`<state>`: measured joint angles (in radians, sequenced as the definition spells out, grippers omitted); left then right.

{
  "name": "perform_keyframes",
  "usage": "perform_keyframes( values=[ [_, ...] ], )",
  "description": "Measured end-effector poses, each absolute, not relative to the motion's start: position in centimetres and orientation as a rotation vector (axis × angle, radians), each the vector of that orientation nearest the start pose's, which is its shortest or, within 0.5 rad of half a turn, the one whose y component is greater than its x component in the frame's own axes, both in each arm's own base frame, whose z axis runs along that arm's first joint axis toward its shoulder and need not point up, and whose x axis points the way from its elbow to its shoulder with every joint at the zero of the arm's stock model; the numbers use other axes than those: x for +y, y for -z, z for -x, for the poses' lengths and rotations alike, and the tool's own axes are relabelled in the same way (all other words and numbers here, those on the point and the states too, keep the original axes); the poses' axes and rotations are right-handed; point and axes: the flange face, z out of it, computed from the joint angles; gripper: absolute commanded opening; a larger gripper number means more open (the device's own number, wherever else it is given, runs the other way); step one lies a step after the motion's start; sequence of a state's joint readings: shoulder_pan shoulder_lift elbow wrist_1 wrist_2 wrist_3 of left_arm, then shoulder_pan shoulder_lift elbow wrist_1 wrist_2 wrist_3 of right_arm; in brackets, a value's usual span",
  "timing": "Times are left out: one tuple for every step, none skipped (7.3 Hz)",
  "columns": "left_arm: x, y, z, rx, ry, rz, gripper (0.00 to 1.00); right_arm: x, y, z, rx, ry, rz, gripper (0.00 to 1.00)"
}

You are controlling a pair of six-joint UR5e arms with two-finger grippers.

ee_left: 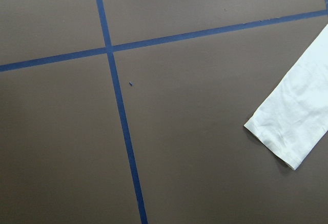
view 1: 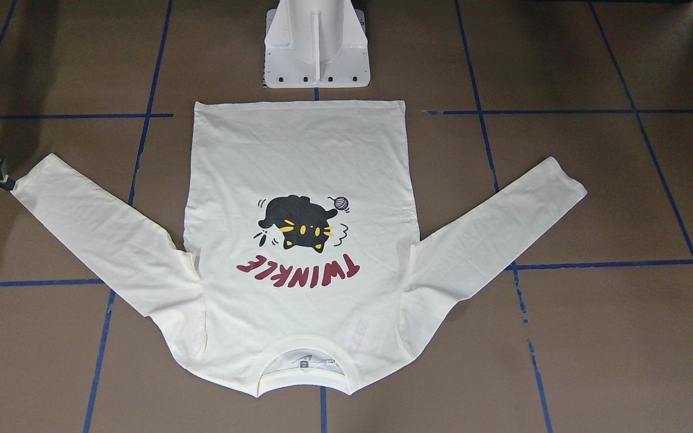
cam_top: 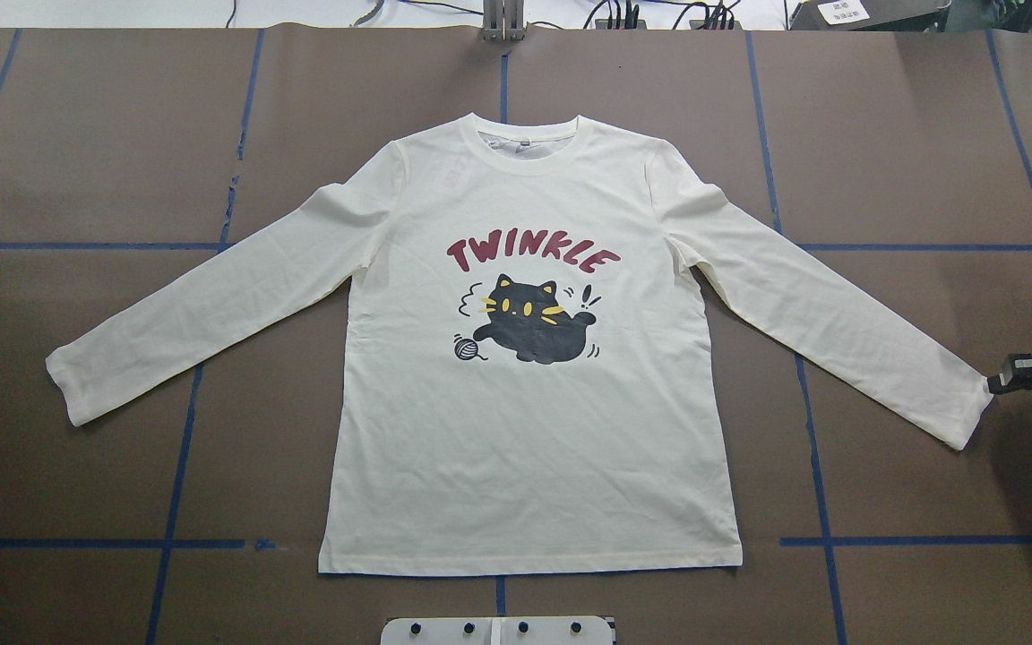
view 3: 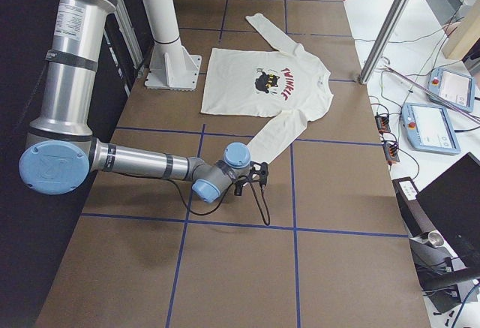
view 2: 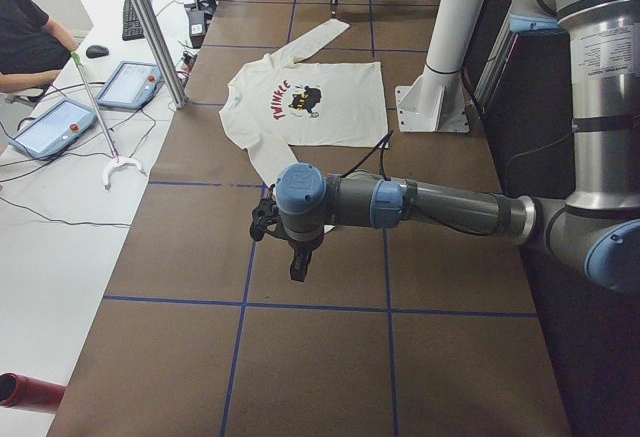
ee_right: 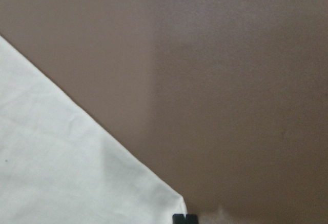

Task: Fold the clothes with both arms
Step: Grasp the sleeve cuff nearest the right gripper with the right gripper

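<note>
Very start of the fold, by the look of it. Cream long-sleeved T-shirt (cam_top: 525, 430) with a black cat print, flat in the middle of the brown table (cam_top: 77, 493), print up, both sleeves spread wide. Next, most likely: pinch each cuff and bring the sleeves in over the body.

Black right gripper (cam_top: 996, 385) down low, tip right at the corner of the right sleeve cuff (cam_top: 964, 408). Nearly shut, pinching the cloth.

Black left gripper (view 2: 298, 262) up in the air near the left sleeve cuff (ee_left: 287, 131), apart from it. Cannot tell how wide.
</note>
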<state>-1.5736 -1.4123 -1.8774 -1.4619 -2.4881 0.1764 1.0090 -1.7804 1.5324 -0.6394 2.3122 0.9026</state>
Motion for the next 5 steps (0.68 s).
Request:
perform_keyframes(
  values=[
    [-42.2,-58.1,5.5,0.912,-0.179,-0.118,1.0,-38.9,-65.6,16.7,-0.979,-0.05,-0.021,0.0],
    [-42.2,-58.0,5.6,0.911,-0.18,-0.12,1.0,-39.1,-63.4,17.0,-1.009,-0.039,-0.036,0.0],
    [-42.2,-57.9,5.6,0.911,-0.181,-0.123,1.0,-39.5,-60.2,17.7,-1.053,-0.045,-0.042,0.0],
    [-42.1,-57.8,5.6,0.911,-0.182,-0.125,1.0,-40.4,-56.0,19.4,-1.11,-0.076,-0.033,0.0],
    [-42.1,-57.8,5.6,0.911,-0.182,-0.125,1.0,-41.8,-51.2,22.2,-1.174,-0.108,-0.012,0.0]
  ],
)
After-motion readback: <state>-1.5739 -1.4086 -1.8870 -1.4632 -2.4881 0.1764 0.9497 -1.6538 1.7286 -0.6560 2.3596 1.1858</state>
